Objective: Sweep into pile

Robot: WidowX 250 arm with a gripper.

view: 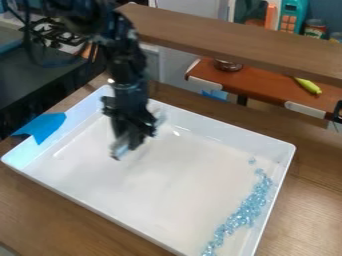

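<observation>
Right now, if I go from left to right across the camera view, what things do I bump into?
Blue tape → robot's hand → light-blue beads → long yellow-green thing.

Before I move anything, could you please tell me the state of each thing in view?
Tray: upright, open-topped
Blue beads: loose, strung out along the tray's right side, not heaped
Blue tape: stuck over the left rim
Gripper: hanging over the tray
Yellow-green object: lying on the red-brown surface
</observation>
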